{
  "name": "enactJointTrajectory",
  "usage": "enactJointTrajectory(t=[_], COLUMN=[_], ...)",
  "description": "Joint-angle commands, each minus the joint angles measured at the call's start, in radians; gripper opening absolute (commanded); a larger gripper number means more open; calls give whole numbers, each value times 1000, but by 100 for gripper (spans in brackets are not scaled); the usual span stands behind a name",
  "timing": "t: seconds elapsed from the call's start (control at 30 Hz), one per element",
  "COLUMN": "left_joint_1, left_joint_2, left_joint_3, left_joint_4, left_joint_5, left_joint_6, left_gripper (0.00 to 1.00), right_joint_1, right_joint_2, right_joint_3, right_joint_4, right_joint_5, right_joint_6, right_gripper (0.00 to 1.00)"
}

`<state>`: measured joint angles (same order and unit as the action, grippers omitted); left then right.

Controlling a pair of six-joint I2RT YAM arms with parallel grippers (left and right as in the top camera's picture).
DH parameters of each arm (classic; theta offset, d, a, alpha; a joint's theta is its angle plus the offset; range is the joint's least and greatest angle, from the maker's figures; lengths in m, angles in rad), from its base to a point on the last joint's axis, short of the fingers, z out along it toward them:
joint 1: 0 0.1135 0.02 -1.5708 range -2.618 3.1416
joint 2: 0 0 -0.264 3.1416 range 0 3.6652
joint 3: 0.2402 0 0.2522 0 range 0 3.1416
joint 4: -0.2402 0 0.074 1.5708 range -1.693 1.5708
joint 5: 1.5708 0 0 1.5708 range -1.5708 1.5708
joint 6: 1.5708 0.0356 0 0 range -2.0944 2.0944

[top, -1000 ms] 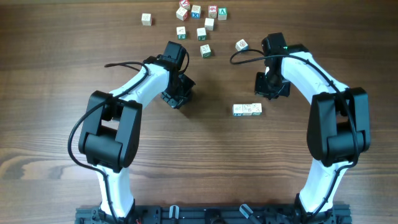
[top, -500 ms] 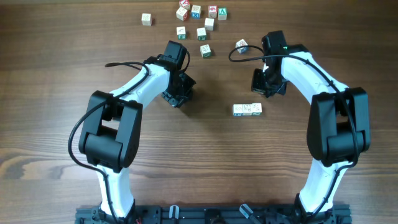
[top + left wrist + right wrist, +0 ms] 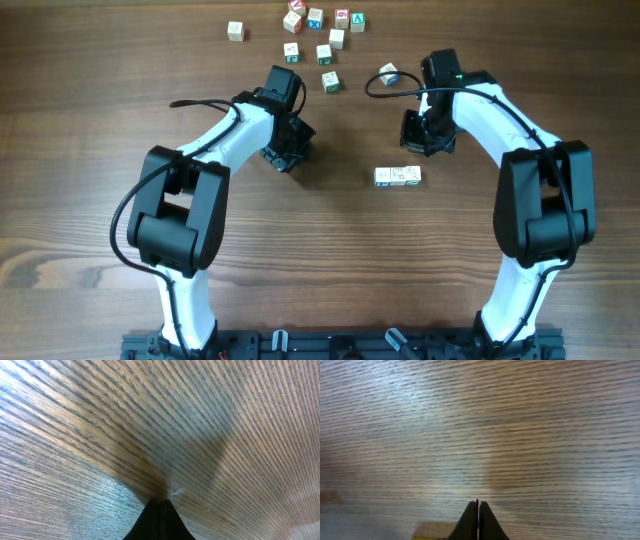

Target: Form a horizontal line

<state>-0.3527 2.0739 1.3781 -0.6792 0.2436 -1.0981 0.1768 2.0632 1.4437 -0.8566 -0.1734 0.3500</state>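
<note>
The horizontal line (image 3: pixel 397 176) is a short row of three pale letter cubes, touching side to side, at centre right of the table. My right gripper (image 3: pixel 418 138) is shut and empty just above and right of it; the right wrist view shows its closed tips (image 3: pixel 477 510) over wood, with a pale cube edge (image 3: pixel 432 531) at the bottom. My left gripper (image 3: pixel 287 152) is shut and empty, well left of the line; its closed tip (image 3: pixel 159 510) rests close to the bare wood.
Several loose letter cubes lie scattered at the top of the table, among them one at the far left (image 3: pixel 235 31), one near my left arm (image 3: pixel 330 82) and one by my right arm (image 3: pixel 388 73).
My right gripper has moved a little to the left. The left arm and the cubes have not moved.
</note>
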Motion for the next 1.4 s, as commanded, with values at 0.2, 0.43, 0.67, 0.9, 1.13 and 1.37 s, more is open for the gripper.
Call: enactJointTrajectory(t=[0.2,0.43,0.67,0.9,1.13,1.37], left_joint_1=[-5,-6,-11,-11,-11,-11], left_joint_2=[47,47,47,47,47,47], left_joint_3=[-33,-33,-33,-33,-33,-33], left_joint_4=[11,11,14,14,14,14], left_joint_5=[-54,-54,-58,-58,-58,-58], left_joint_6=[-10,-10,-10,-10,-10,-10], left_gripper=[4,4,4,4,4,4], right_joint_1=[3,3,3,3,3,3], right_joint_2=[15,15,15,14,15,14], right_joint_3=[16,16,16,16,16,16], right_joint_4=[-19,-34,-44,-52,-54,-55], right_joint_5=[-38,-38,-38,-38,-76,-76], right_joint_6=[-10,-9,-10,-9,-10,-10], right_gripper=[4,4,4,4,4,4])
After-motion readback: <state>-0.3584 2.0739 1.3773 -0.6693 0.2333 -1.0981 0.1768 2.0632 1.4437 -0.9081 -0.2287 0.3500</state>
